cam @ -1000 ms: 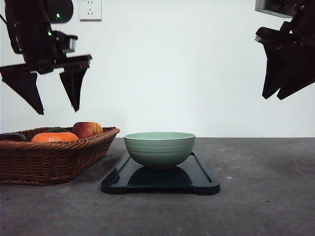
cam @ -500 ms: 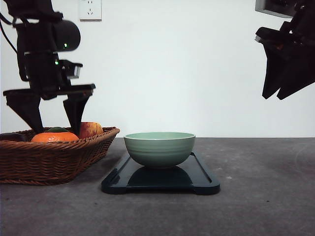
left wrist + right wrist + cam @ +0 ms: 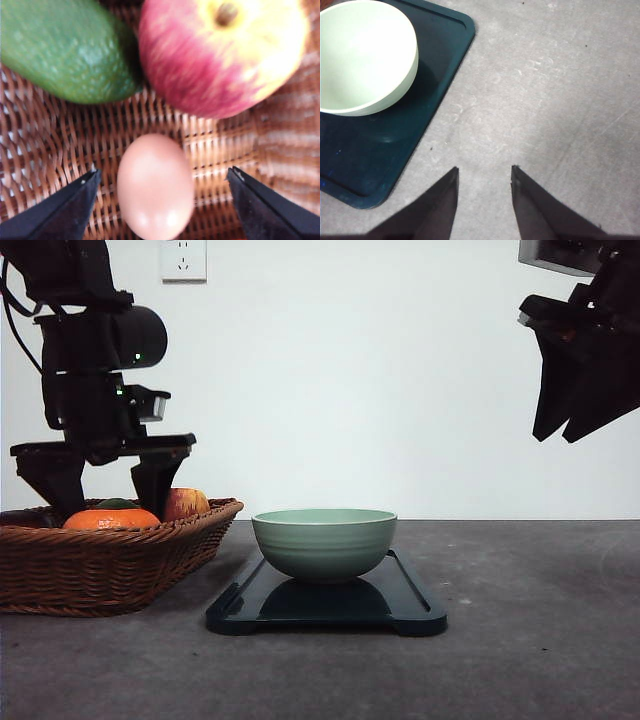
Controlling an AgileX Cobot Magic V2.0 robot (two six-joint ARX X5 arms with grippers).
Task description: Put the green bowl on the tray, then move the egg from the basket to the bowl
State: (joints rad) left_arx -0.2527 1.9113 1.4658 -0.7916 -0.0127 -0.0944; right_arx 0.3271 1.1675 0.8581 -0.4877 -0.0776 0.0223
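The green bowl [image 3: 324, 540] [image 3: 362, 55] stands upright on the dark tray [image 3: 400, 605] [image 3: 375, 150] at the table's middle. To its left sits the wicker basket [image 3: 100, 565] [image 3: 75, 140]. A pale egg [image 3: 155, 187] lies on the basket's weave. My left gripper [image 3: 105, 495] [image 3: 162, 171] is open and lowered into the basket, one finger on each side of the egg with gaps between. High at the right, my right gripper [image 3: 555, 438] [image 3: 484, 169] hangs open over bare table beside the tray, holding nothing.
The basket also holds a red-yellow apple [image 3: 180, 503] [image 3: 220, 55], a green avocado [image 3: 65, 50], an orange [image 3: 110, 519] and a dark item [image 3: 22, 518] at its left end. Grey table [image 3: 540, 620] stretches to the right of the tray. A white wall stands behind.
My left gripper has come down from above the basket until its fingertips sit inside it. The right gripper, bowl and tray have not moved.
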